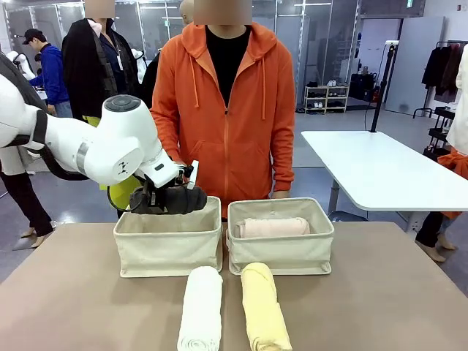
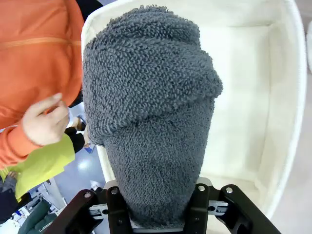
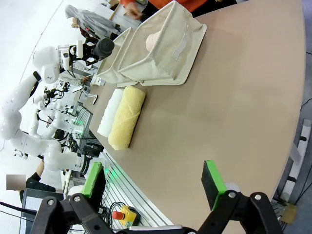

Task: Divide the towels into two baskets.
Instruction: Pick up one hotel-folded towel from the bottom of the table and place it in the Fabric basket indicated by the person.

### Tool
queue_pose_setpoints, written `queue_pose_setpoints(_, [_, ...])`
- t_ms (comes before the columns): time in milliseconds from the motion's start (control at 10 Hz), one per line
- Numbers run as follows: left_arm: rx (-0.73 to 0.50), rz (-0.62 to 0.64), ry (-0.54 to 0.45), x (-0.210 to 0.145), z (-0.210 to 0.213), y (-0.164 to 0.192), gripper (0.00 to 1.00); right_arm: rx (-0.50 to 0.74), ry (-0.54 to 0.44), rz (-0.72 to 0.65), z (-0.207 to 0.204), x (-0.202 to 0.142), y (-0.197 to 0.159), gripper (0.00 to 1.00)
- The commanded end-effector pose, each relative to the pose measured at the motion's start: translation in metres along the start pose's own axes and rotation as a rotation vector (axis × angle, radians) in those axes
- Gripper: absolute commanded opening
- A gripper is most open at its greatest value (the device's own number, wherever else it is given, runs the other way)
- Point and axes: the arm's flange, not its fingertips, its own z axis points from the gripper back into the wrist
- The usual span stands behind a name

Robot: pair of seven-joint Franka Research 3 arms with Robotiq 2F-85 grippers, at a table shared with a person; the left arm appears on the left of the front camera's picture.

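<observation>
A: Landmark is the left rectangular cream canvas basket (image 1: 168, 252) on the brown table (image 1: 380, 292). What lies around it?

B: The matching right cream canvas basket (image 1: 281, 256) stands just beside it, with a pale pink rolled terry towel (image 1: 272, 227) inside. A white rolled terry towel (image 1: 201, 307) and a pale yellow rolled terry towel (image 1: 263, 311) lie on the table on the robot's side of it, long axes running from the robot toward the baskets. Nothing seen inside the landmark.

A: Towel in play?

B: The dark grey rolled terry towel (image 1: 179, 199), in the air just above the landmark's far rim, toward its left end. Long axis roughly level, parallel to the basket's long side. The opening lies below it, slightly toward the robot.

A: Who has it?

B: The left gripper (image 1: 148, 199), clamped partway along the roll, nearer its left end; the roll juts out on both sides of the fingers. The right gripper (image 3: 156, 181) is well apart from the landmark, jaws spread, nothing in them. Left arm plainly nearer.

A: Look of the roll?

B: Thick looped pile. Loosely wound, outer layer twisted into a hood at the right end. Judged soft; likely to sag on release.
</observation>
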Motion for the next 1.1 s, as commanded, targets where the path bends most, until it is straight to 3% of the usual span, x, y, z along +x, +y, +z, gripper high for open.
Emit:
queue_pose_setpoints(0, [-0.011, 0.013, 0.007, 0.002, -0.006, 0.019, 0.43, -0.003, 0.008, -0.019, 0.002, -0.001, 0.006, 1.00])
queue_pose_setpoints(100, [-0.026, 0.012, 0.017, 0.004, -0.010, 0.023, 0.46, -0.003, 0.008, -0.019, 0.002, -0.001, 0.006, 1.00])
queue_pose_setpoints(200, [-0.033, 0.019, 0.025, 0.005, -0.012, 0.025, 0.79, -0.003, 0.008, -0.019, 0.002, -0.001, 0.006, 1.00])
queue_pose_setpoints(300, [-0.037, 0.022, 0.024, 0.006, -0.013, 0.025, 0.83, -0.003, 0.008, -0.019, 0.002, -0.001, 0.006, 1.00])
queue_pose_setpoints(400, [-0.043, 0.017, 0.030, 0.008, -0.014, 0.024, 1.00, -0.003, 0.008, -0.019, 0.002, -0.001, 0.006, 1.00])
queue_pose_setpoints(1000, [-0.048, 0.008, 0.047, 0.010, 0.002, 0.007, 1.00, -0.003, 0.008, -0.019, 0.002, -0.001, 0.006, 1.00])
